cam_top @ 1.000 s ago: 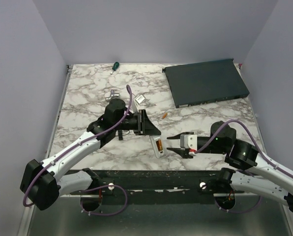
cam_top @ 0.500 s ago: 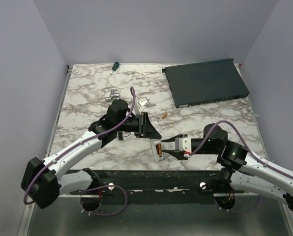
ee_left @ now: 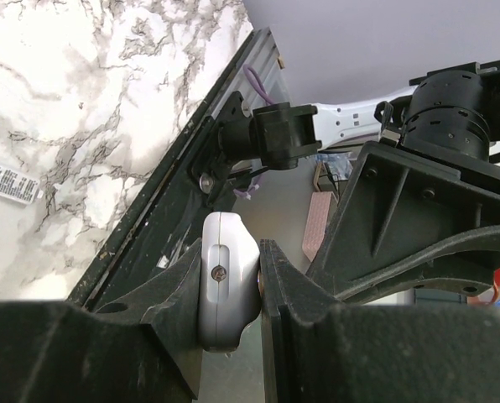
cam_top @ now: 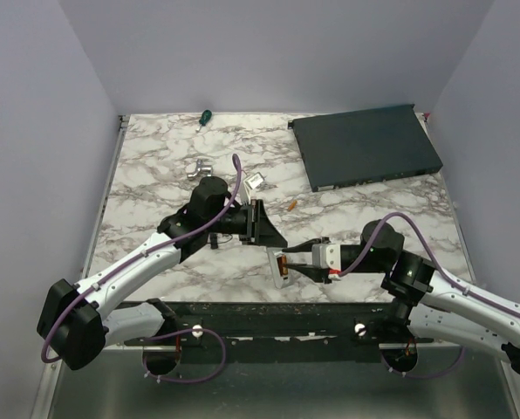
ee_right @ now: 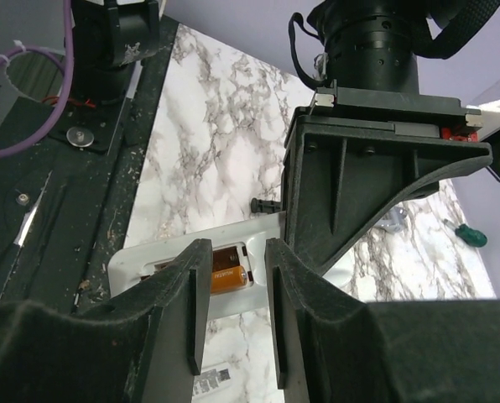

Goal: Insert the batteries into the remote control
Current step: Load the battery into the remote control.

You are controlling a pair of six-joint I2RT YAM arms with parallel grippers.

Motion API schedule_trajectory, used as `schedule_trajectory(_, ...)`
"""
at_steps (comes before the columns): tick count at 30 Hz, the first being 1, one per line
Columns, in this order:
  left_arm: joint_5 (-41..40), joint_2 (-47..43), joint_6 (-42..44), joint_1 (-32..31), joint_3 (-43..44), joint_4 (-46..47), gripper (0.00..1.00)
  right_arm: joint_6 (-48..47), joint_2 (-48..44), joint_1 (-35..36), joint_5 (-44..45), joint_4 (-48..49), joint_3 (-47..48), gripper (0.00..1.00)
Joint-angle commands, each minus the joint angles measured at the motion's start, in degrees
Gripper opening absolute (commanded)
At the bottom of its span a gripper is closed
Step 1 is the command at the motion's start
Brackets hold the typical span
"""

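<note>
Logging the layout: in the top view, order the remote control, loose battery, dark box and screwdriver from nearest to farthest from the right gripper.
1. remote control, at the right gripper, front centre.
2. loose battery, mid-table behind it.
3. dark box, far right.
4. screwdriver, far edge, left.

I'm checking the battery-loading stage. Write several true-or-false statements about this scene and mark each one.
1. The left tool is clamped on one end of the white remote control. True.
2. The right tool straddles an orange battery lying in the remote's open bay. True.
3. The green-handled screwdriver lies right beside the remote. False: it lies at the far edge of the marble tabletop, well away from the remote.
4. The dark flat box sits at the near left corner. False: it sits at the far right corner.
5. A second orange battery lies loose on the tabletop, apart from the remote. True.
</note>
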Motion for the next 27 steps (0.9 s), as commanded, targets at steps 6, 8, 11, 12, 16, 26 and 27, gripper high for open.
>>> schedule_trajectory(6,1.87,-0.19,0.35,-0.62,2.19,1.51,0.00,0.74,0.52,0.10,-1.09,2.56,-1.46,0.37)
schedule_trajectory(8,1.87,-0.20,0.33,-0.60,2.27,1.49,0.00,0.74,0.58,0.10,-0.92,2.56,-1.63,0.36)
schedule_trajectory(11,1.82,-0.24,0.32,-0.61,2.34,1.51,0.00,0.74,0.62,0.17,-0.89,2.54,-1.87,0.35)
schedule_trajectory(12,1.91,-0.20,0.34,-0.71,2.32,1.51,0.00,0.74,0.61,0.12,-0.87,2.56,-1.88,0.35)
schedule_trajectory(16,2.03,-0.20,0.36,-0.74,2.28,1.51,0.00,0.74,0.53,0.11,-0.52,2.47,-1.96,0.33)
schedule_trajectory(26,2.12,-0.28,0.37,-0.85,2.30,1.49,0.00,0.66,0.94,0.12,-0.22,1.44,-1.55,0.31)
schedule_trajectory(27,2.12,-0.34,0.42,-0.94,2.27,1.56,0.00,0.60,0.97,0.12,-0.17,1.38,-1.49,0.31)
